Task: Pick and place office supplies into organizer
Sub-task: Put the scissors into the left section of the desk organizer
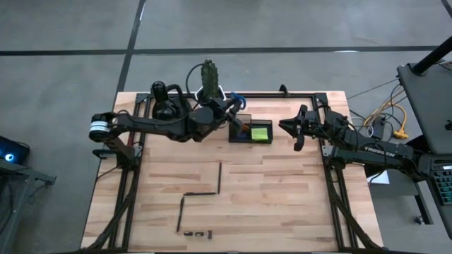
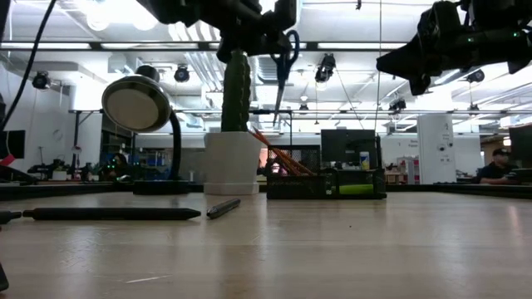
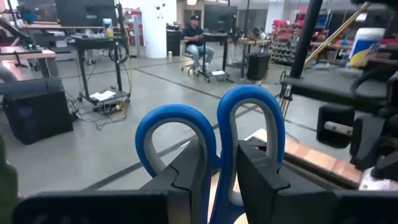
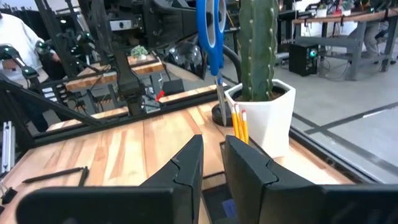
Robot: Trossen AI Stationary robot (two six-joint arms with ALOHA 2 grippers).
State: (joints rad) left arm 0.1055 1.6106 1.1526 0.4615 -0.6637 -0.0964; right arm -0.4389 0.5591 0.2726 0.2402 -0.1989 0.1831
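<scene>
High view reads TROSSEN on right arm (image 1: 374, 149); left gripper (image 3: 221, 180) clamps scissors (image 3: 211, 134).

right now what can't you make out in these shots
- Scissors blades: left wrist view, hidden below the left gripper clamped on the handles.
- Organizer taller compartment: high view, covered by the left arm and scissors.
- Tiny clips: high view, too small to identify.
- Organizer's contents: low view, dark walls obscure all but the pencils and green pad.
- Right gripper: hovering, holding nothing visible.
</scene>
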